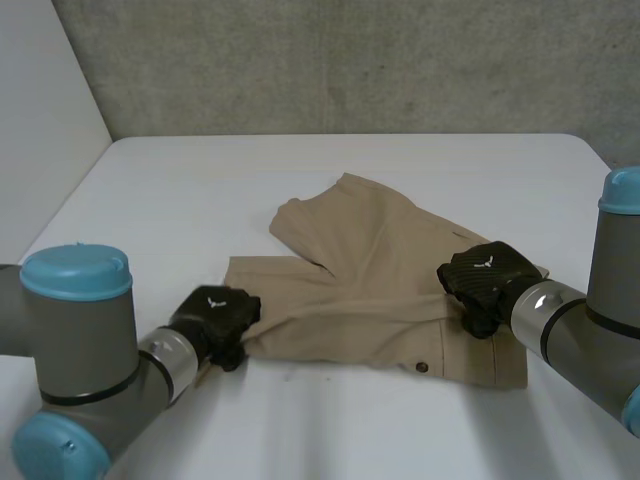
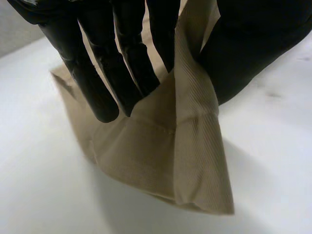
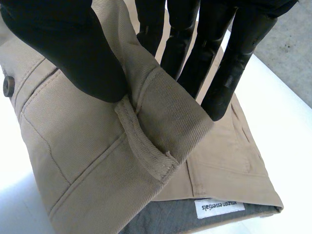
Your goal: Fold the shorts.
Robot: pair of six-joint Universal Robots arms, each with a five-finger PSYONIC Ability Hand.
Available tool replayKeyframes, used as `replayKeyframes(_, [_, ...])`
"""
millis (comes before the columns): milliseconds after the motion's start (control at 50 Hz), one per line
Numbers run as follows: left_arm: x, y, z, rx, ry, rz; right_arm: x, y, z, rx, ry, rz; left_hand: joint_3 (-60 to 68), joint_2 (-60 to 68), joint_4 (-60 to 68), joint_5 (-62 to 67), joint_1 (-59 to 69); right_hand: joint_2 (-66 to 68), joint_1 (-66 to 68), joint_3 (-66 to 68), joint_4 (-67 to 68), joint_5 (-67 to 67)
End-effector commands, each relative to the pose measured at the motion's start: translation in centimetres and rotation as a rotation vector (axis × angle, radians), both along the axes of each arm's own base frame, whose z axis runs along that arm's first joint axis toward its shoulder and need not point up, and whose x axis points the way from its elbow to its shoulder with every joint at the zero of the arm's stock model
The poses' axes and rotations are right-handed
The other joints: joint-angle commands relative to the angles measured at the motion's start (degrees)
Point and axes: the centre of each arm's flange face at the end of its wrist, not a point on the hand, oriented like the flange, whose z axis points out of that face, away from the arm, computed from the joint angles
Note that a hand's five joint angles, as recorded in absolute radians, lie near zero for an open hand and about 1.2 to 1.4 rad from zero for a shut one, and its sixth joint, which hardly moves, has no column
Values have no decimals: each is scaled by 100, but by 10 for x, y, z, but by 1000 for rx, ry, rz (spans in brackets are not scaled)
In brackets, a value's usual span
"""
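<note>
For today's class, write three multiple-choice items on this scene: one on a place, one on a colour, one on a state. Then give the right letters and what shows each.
1. Where on the shorts is the right robot hand?
A. on a leg hem
B. on the waistband, at a belt loop
C. off the cloth altogether

2. What colour are the shorts?
A. blue
B. black
C. tan

3. What state is the left robot hand in?
A. shut on the shorts
B. flat and open
C. curled, holding nothing

Answers:
1 B: the right wrist view shows it pinching the waistband beside the loop.
2 C: the cloth is tan in every view.
3 A: the left wrist view shows cloth pinched between its fingers and thumb.
</note>
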Motion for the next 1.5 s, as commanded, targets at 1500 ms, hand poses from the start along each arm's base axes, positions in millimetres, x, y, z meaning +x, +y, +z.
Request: replayKeyframes(1500, [-115,-166,-6,-816,-94,-210,50,-114,-61,-402,123,-59,1359,1270,1246,1419,1524,1286,2402,1190,1161,1351])
